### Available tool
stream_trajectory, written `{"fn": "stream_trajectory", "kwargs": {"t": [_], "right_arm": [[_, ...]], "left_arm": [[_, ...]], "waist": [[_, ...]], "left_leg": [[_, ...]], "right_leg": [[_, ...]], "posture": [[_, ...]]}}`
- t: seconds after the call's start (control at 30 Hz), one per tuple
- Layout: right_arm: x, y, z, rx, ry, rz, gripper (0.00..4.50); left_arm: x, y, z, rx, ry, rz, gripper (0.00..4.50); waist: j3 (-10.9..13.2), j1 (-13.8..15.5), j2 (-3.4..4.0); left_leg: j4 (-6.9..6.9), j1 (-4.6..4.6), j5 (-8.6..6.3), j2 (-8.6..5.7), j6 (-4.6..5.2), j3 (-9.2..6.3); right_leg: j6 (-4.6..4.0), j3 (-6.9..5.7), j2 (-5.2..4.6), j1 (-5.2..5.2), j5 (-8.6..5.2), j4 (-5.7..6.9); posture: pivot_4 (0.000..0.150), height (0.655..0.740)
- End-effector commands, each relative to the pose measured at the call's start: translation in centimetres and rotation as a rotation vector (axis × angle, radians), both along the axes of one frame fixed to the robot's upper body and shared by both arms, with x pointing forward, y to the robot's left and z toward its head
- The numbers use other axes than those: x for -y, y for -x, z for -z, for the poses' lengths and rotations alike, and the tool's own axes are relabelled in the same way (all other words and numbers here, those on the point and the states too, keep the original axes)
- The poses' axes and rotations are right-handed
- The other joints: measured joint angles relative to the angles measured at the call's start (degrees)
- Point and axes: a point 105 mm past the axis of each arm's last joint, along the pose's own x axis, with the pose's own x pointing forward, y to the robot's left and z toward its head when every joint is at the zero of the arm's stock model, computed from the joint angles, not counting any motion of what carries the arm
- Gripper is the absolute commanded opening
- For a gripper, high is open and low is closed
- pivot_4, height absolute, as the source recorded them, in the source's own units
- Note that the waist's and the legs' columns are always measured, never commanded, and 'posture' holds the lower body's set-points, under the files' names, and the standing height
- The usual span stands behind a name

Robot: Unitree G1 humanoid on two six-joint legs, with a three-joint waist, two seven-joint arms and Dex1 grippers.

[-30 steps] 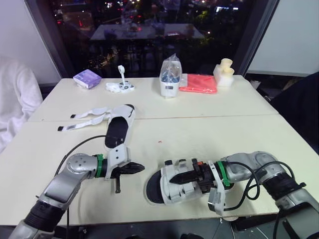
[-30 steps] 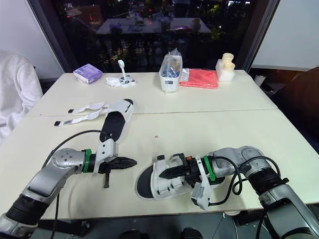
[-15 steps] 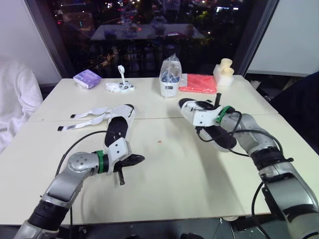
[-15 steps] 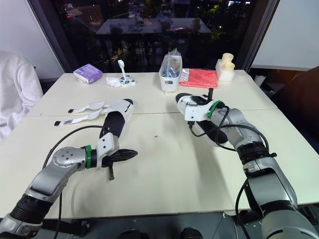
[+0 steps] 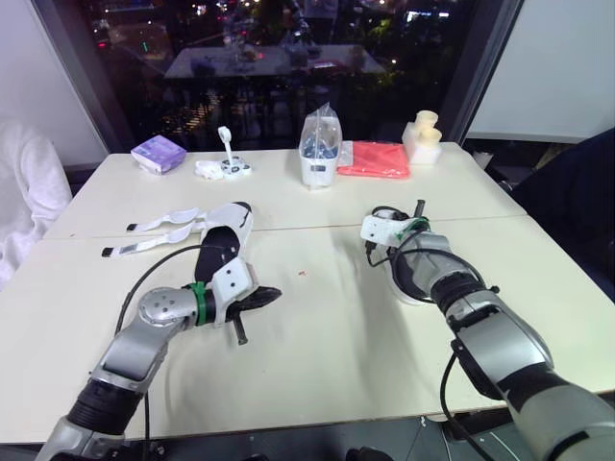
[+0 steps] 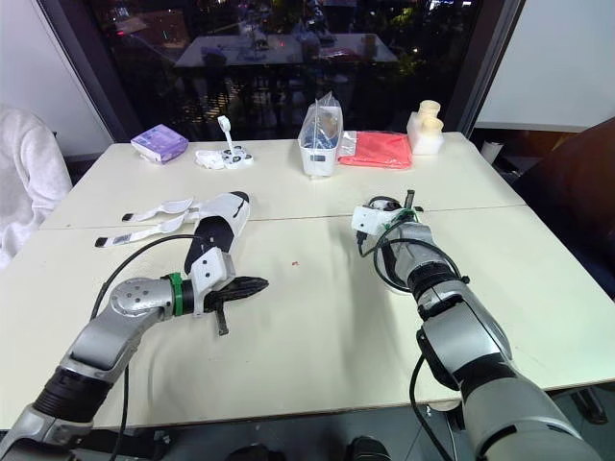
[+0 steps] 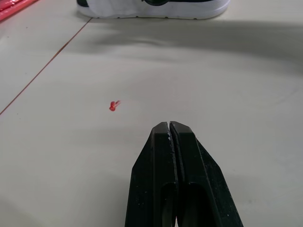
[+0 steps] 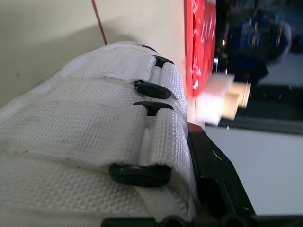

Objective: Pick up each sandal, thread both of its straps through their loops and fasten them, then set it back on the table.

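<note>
The right gripper (image 5: 388, 230) is on the right side of the table (image 5: 336, 346). It holds a sandal (image 5: 407, 280) by its white straps (image 8: 85, 118). One black finger (image 8: 213, 179) presses tight against them. The white straps go through their black loops (image 8: 151, 90). This sandal is low down at the table top.

The left gripper (image 5: 258, 299) is near the middle of the table, a bit to the left. Its two fingers are pressed together and hold nothing. A tiny red speck (image 7: 113, 105) lies on the table just past it.

The other sandal (image 5: 223, 242) lies on the left side, just behind the left gripper. Its two loose straps (image 5: 159, 223) are undone and lie flat, pointing left.

At the far edge are a purple box (image 5: 159, 152), a clear bag (image 5: 320, 144) and a red cloth (image 5: 373, 159).
</note>
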Motion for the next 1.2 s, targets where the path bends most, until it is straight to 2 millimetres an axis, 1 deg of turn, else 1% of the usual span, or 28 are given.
{"fn": "stream_trajectory", "kwargs": {"t": [0.03, 0.1, 0.2, 0.27, 0.33, 0.43, 0.53, 0.6, 0.67, 0.73, 0.83, 0.9, 0.97, 1.03, 1.13, 1.2], "right_arm": [[0.6, 0.1, 0.5, -0.033, -0.048, 0.030, 0.96], [0.6, 0.3, 0.8, -0.057, -0.060, 0.024, 1.84], [0.9, 0.5, 1.0, -0.083, -0.055, 0.011, 3.38], [1.6, 1.2, 0.8, -0.090, -0.076, -0.006, 4.39], [1.9, 2.0, 0.6, -0.099, -0.088, -0.021, 4.46], [1.6, 4.5, -0.9, -0.115, -0.140, -0.085, 4.46], [1.2, 7.4, -1.4, -0.196, -0.302, -0.117, 4.46], [0.7, 9.3, -1.6, -0.256, -0.387, -0.161, 4.46], [0.2, 11.4, -2.3, -0.316, -0.470, -0.227, 4.46], [-0.7, 13.5, -3.2, -0.381, -0.561, -0.320, 4.46], [-3.2, 16.6, -5.9, -0.423, -0.762, -0.560, 4.46], [-3.9, 17.9, -6.7, -0.452, -0.861, -0.624, 4.46], [-4.3, 18.2, -7.4, -0.453, -0.945, -0.647, 4.46], [-4.5, 18.3, -7.7, -0.449, -0.981, -0.650, 4.46], [-5.0, 17.9, -8.0, -0.426, -1.034, -0.647, 4.50], [-5.2, 17.8, -7.9, -0.426, -1.042, -0.644, 4.50]], "left_arm": [[0.3, 0.1, -0.7, 0.044, -0.009, 0.004, 0.00], [0.2, 0.2, -0.6, 0.049, -0.020, 0.006, 0.00], [0.2, 0.1, -0.7, 0.078, -0.032, 0.005, 0.00], [0.2, -0.3, -1.3, 0.126, -0.032, -0.003, 0.00], [0.1, -0.5, -1.6, 0.152, -0.036, -0.008, 0.00], [0.0, -0.8, -2.0, 0.186, -0.057, -0.016, 0.00], [-0.3, -1.1, -2.5, 0.220, -0.079, -0.026, 0.00], [-0.6, -1.5, -2.8, 0.241, -0.101, -0.039, 0.00], [-1.0, -2.0, -3.4, 0.279, -0.129, -0.059, 0.00], [-1.4, -2.6, -4.1, 0.313, -0.138, -0.085, 0.00], [-2.8, -4.3, -4.9, 0.387, -0.200, -0.172, 0.00], [-3.7, -5.3, -5.1, 0.421, -0.265, -0.218, 0.00], [-4.3, -6.2, -5.4, 0.435, -0.308, -0.260, 0.00], [-4.5, -6.5, -5.6, 0.442, -0.319, -0.275, 0.00], [-4.7, -7.7, -6.3, 0.473, -0.368, -0.318, 0.79], [-4.8, -8.6, -6.5, 0.509, -0.422, -0.341, 1.77]], "waist": [[0.00, 0.00, 0.00], [0.00, -0.01, 0.00], [-0.01, -0.02, -0.01], [-0.02, 0.16, -0.03], [-0.02, 0.49, -0.03], [-0.02, 1.40, -0.02], [-0.02, 1.50, -0.02], [-0.02, 1.45, -0.02], [-0.02, 1.54, -0.02], [-0.02, 1.61, -0.01], [-0.01, 1.57, -0.03], [-0.01, 1.59, -0.05], [-0.01, 1.60, -0.06], [-0.01, 1.64, -0.06], [-0.01, 1.91, -0.07], [-0.01, 2.26, -0.07]], "left_leg": [[0.00, 0.00, 0.00, 0.00, 0.00, -0.01], [0.00, 0.00, 0.00, -0.01, 0.00, 0.00], [0.00, 0.00, 0.00, 0.00, 0.00, 0.00], [0.00, 0.01, 0.00, 0.00, 0.00, -0.02], [0.01, 0.01, -0.01, 0.00, 0.01, -0.11], [0.02, 0.01, -0.02, -0.01, 0.04, -0.10], [0.03, 0.01, -0.14, 0.00, 0.24, -0.11], [0.03, 0.01, -0.17, 0.01, 0.30, -0.13], [0.04, 0.03, -0.18, 0.02, 0.31, -0.14], [0.04, 0.03, -0.19, 0.03, 0.33, -0.18], [0.05, 0.03, -0.19, 0.03, 0.33, -0.21], [0.06, 0.03, -0.19, 0.04, 0.33, -0.22], [0.06, 0.04, -0.19, 0.04, 0.33, -0.23], [0.06, 0.03, -0.19, 0.04, 0.33, -0.21], [0.08, 0.01, -0.19, 0.04, 0.33, -0.20], [0.08, 0.01, -0.19, 0.02, 0.33, -0.20]], "right_leg": [[0.00, 0.00, 0.00, 0.00, 0.00, 0.00], [0.00, 0.00, 0.00, 0.01, 0.00, 0.00], [0.00, 0.00, 0.00, 0.00, 0.00, 0.01], [0.01, 0.00, 0.01, 0.02, 0.00, 0.02], [0.01, 0.00, 0.01, 0.06, 0.00, 0.01], [0.01, 0.00, 0.03, 0.06, 0.00, -0.02], [0.02, 0.00, 0.06, 0.05, 0.00, -0.01], [0.01, 0.00, 0.07, 0.05, 0.00, 0.00], [0.01, 0.00, 0.10, 0.05, 0.00, 0.03], [0.00, 0.00, 0.14, 0.05, 0.01, 0.04], [-0.01, 0.00, 0.14, 0.05, 0.02, 0.03], [-0.02, 0.00, 0.15, 0.05, 0.03, 0.03], [-0.02, -0.01, 0.15, 0.05, 0.03, 0.04], [-0.03, -0.01, 0.15, 0.06, 0.03, 0.04], [-0.03, 0.00, 0.14, 0.05, 0.03, 0.04], [-0.03, -0.01, 0.14, 0.05, 0.03, 0.04]], "posture": [[0.150, 0.7400], [0.150, 0.7400], [0.150, 0.7400], [0.150, 0.7400], [0.150, 0.7400], [0.150, 0.7400], [0.150, 0.7400], [0.150, 0.7400], [0.150, 0.7400], [0.150, 0.7400], [0.150, 0.7400], [0.150, 0.7400], [0.150, 0.7400], [0.150, 0.7400], [0.150, 0.7400], [0.150, 0.7400]]}}
